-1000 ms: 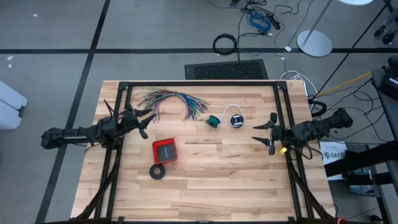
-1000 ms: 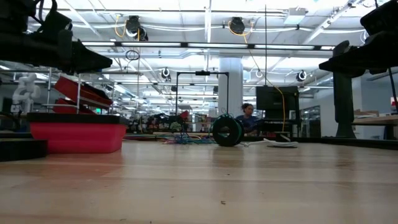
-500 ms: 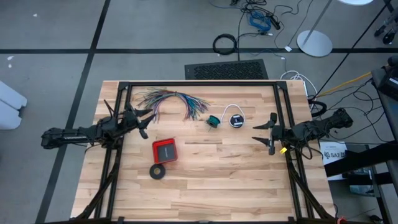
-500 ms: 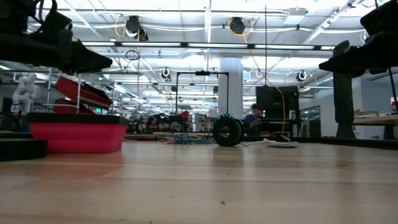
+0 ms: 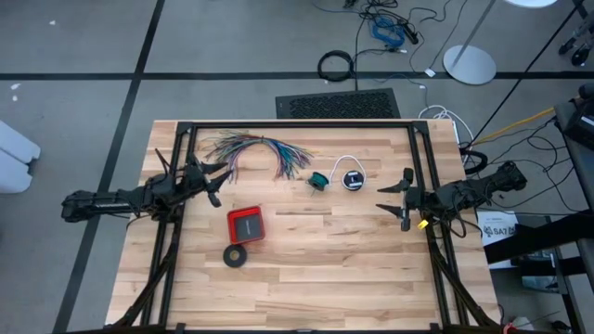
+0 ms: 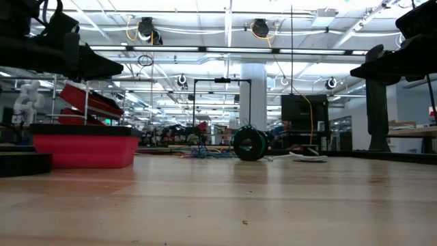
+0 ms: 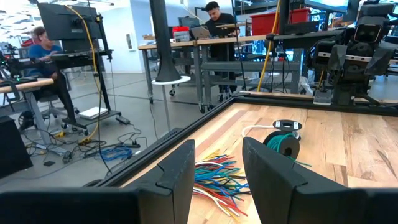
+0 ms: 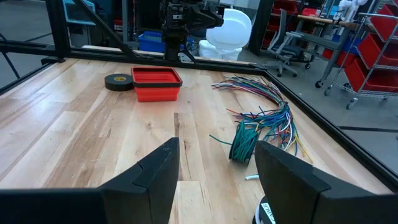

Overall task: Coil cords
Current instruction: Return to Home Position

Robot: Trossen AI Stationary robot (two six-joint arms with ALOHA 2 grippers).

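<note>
Since homing is the step now, I am hovering my left gripper (image 5: 219, 184) over the table's (image 5: 316, 269) left side, fingers apart and empty. Mid-table the green wire (image 5: 318, 180) is lying coiled, just beside the white cord (image 5: 352, 180). My right gripper (image 5: 403, 199), likewise spread, is hanging rightward. I am planning a high retreat, clear of both.

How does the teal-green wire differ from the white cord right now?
The teal-green wire is wound into a small tight coil standing on edge; the white cord lies flat, showing one loose arc by its black round piece. The wire sits nearer the left arm's side, the cord nearer the right's. Both rest side by side on the table, and neither is held.
</note>
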